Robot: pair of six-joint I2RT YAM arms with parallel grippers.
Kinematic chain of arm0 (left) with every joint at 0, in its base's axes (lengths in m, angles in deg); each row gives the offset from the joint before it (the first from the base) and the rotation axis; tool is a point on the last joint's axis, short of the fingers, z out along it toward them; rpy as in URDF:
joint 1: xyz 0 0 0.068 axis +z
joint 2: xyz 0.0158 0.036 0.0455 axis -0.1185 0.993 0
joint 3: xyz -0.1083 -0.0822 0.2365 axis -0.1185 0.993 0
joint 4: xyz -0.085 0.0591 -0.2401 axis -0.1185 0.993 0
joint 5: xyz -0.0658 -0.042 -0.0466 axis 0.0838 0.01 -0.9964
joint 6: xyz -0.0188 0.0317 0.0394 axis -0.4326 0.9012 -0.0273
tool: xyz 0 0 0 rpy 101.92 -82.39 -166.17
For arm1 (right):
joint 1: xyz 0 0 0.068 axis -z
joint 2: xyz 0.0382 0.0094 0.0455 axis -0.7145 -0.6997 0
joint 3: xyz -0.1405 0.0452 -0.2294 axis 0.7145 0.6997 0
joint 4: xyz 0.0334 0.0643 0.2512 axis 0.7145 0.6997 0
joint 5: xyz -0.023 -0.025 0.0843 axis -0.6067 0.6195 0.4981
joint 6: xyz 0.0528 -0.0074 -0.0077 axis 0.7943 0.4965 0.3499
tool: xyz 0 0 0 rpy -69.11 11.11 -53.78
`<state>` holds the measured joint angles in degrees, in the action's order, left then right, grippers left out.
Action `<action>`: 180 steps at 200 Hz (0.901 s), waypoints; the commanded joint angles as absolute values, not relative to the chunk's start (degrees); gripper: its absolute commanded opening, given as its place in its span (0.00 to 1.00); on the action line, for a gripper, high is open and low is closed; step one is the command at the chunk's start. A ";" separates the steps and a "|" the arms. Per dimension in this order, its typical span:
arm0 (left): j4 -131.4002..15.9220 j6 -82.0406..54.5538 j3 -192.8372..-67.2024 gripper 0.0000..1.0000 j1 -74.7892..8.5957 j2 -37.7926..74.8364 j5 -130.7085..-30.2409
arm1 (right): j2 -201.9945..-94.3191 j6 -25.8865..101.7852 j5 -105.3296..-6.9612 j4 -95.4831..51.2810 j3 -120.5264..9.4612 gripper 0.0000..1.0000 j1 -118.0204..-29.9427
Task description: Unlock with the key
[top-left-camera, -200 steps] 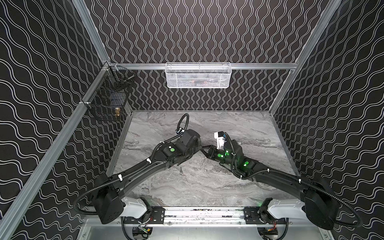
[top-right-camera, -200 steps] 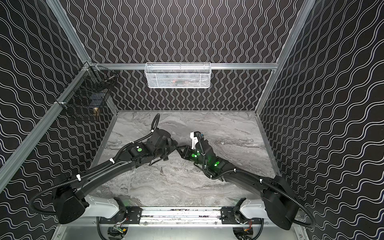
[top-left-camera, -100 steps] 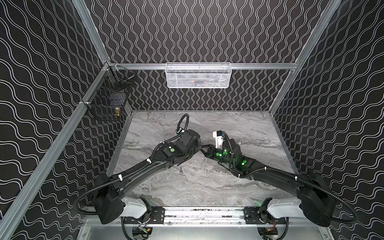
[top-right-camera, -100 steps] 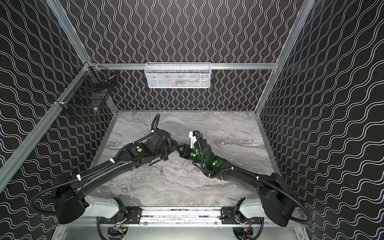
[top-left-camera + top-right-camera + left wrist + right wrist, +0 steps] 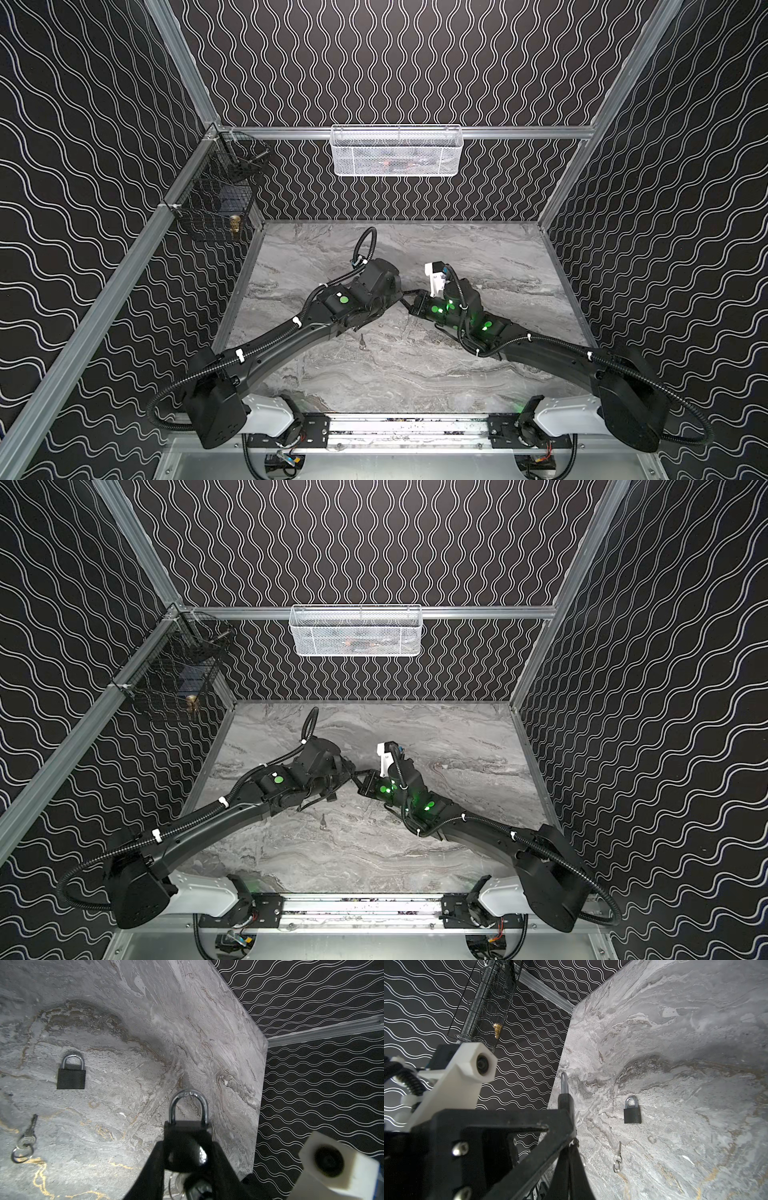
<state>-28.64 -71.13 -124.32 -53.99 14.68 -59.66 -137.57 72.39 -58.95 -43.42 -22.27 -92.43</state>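
My left gripper [image 5: 187, 1147] is shut on the black body of a padlock [image 5: 188, 1132], and the silver shackle points away from the wrist. In both top views the two grippers meet above the middle of the table, the left gripper [image 5: 401, 293] tip to tip with the right gripper [image 5: 411, 299]. My right gripper [image 5: 569, 1147] is shut at the padlock's underside, where a key ring [image 5: 174, 1183] hangs. The key's blade is hidden. From the right wrist the held padlock's shackle [image 5: 564, 1084] shows edge-on.
A second black padlock [image 5: 71, 1078] lies flat on the marble table [image 5: 415, 374], with a loose key on a ring [image 5: 27, 1138] near it. A white mesh basket [image 5: 397, 151] hangs on the back wall. A black wire basket [image 5: 216, 199] hangs on the left wall.
My right gripper has shifted slightly toward the left gripper and its jaws have shut under the padlock. The left arm and the padlock have stayed in place.
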 commanded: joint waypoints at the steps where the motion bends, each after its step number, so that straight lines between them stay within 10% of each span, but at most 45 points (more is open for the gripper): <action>1: -33.55 -73.46 -124.60 0.00 -54.11 14.23 -64.90 | -137.40 71.93 -59.61 -45.87 -21.99 0.00 -92.54; 180: -38.02 -79.76 -120.84 0.00 -54.54 12.52 -68.74 | -137.13 86.31 -53.10 -55.22 -18.15 0.00 -92.49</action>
